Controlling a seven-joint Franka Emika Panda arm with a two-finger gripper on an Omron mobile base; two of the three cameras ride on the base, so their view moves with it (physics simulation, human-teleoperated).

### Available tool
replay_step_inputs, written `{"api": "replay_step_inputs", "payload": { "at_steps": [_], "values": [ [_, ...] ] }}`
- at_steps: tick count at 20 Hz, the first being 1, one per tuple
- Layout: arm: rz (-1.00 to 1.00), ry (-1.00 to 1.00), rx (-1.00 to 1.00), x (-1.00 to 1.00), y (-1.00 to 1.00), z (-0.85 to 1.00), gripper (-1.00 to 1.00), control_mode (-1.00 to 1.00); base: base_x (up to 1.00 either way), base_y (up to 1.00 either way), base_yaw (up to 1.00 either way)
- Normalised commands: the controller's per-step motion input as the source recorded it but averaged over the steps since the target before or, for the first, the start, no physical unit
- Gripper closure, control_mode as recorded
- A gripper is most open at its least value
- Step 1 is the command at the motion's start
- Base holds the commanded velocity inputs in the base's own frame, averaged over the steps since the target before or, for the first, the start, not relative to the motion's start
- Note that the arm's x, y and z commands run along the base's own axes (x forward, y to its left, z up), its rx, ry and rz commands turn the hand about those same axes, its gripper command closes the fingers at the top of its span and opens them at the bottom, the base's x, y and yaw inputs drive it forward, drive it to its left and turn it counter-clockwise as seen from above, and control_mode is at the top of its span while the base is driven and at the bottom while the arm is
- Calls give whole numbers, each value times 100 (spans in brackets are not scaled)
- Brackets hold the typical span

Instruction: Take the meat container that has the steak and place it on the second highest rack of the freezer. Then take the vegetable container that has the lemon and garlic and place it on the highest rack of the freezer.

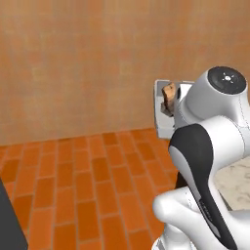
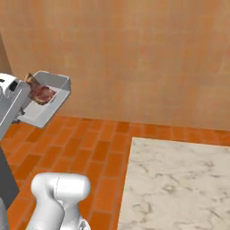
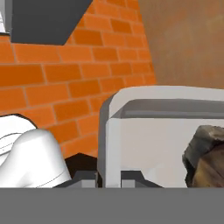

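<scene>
One container is all we carry: in the left base view the meat container (image 1: pixel 165 110) is held up in the air, half hidden behind our arm, with the steak (image 1: pixel 169 93) riding high against its rim. Our worry is that chunk sliding out if the tray tips further. To the left lies bare brick floor (image 1: pixel 88 185) and a plain wall (image 1: pixel 78 63), so open room there.

From the right base view, the container hangs tilted, its far corner well apart from the wall, and the marble counter (image 2: pixel 179 184) sits low to the right, no obstacle.

Through the hand view, the gripper (image 3: pixel 109 177) is clamped narrow on the tray's near wall. That single-edge grip could let the tray swing or slip. A dark panel (image 3: pixel 43 17) looms above, which a swing could strike.
</scene>
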Motion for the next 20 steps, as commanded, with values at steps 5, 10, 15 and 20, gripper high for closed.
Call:
{"api": "replay_step_inputs", "payload": {
  "at_steps": [5,10,15,20],
  "values": [
    [0,0,0,0,0,0,100,100,100,4,42],
    [0,0,0,0,0,0,100,100,83,5,65],
    [0,0,0,0,0,0,100,100,38,0,68],
    [0,0,0,0,0,0,100,100,17,-15,69]
  ]
}}
